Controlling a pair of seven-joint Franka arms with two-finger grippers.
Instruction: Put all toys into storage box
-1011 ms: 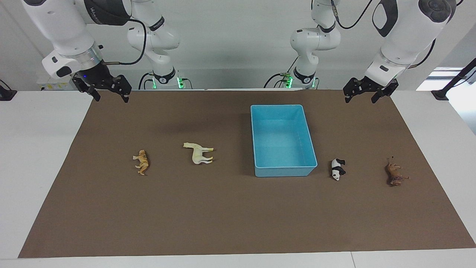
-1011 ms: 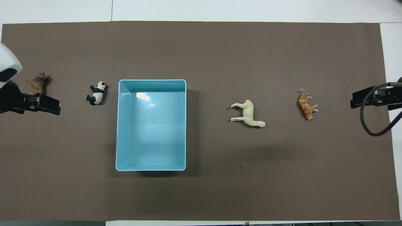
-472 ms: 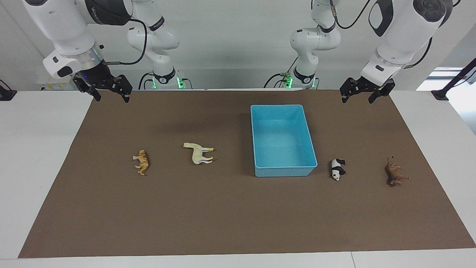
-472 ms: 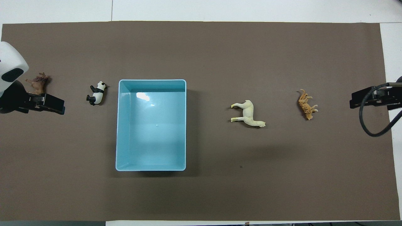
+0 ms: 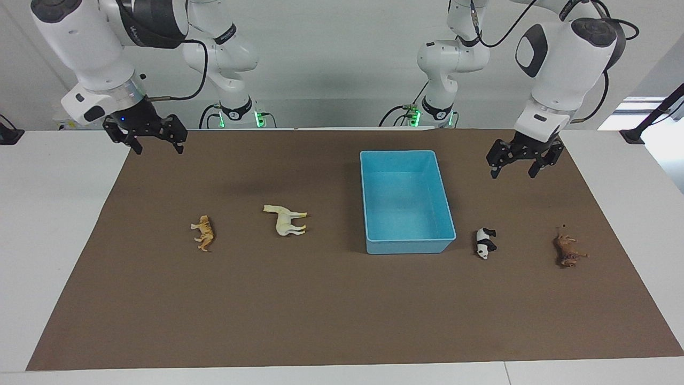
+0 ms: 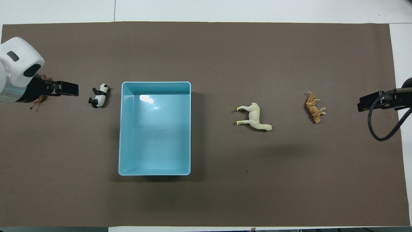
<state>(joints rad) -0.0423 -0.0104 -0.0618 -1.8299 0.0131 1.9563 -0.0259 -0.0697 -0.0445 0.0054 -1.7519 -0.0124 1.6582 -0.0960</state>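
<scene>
We count four toys on the counter mat [image 5: 342, 299], outside one empty storage box [image 5: 374, 247]: tiger [image 5: 204, 232], horse [image 5: 286, 219], panda [image 5: 485, 242], lion [image 5: 566, 252]. Both claws hang open, holding nothing: left claw [image 5: 514, 170] raised over the mat between box and lion, right claw [image 5: 158, 145] over the mat's edge.

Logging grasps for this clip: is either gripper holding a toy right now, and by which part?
Nothing is held. The left gripper and right gripper both hang open in the air; all four small plastic animal figurines lie untouched on the brown mat.
</scene>
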